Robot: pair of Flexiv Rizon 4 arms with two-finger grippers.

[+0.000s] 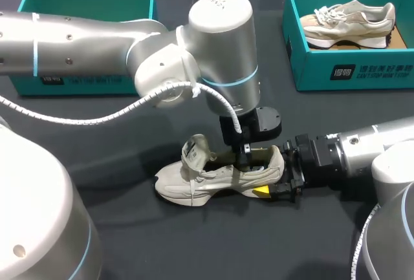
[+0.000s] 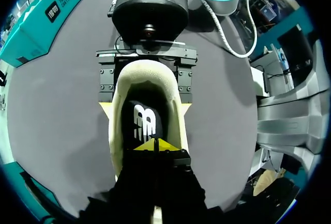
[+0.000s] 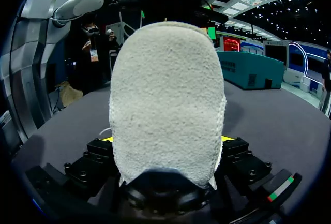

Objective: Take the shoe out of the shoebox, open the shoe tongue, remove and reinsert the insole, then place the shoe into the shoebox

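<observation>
Beige fabric sneaker (image 1: 207,180) is clamped at the heel by right claw (image 1: 277,175), closed left claw (image 1: 244,158) sunk inside; teal cardboard shoeboxes (image 1: 26,8) (image 1: 349,70) behind.

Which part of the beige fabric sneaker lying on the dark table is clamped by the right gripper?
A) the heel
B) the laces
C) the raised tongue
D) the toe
A: the right gripper has its yellow-tipped fingers on both sides of the heel of the beige fabric sneaker.
</observation>
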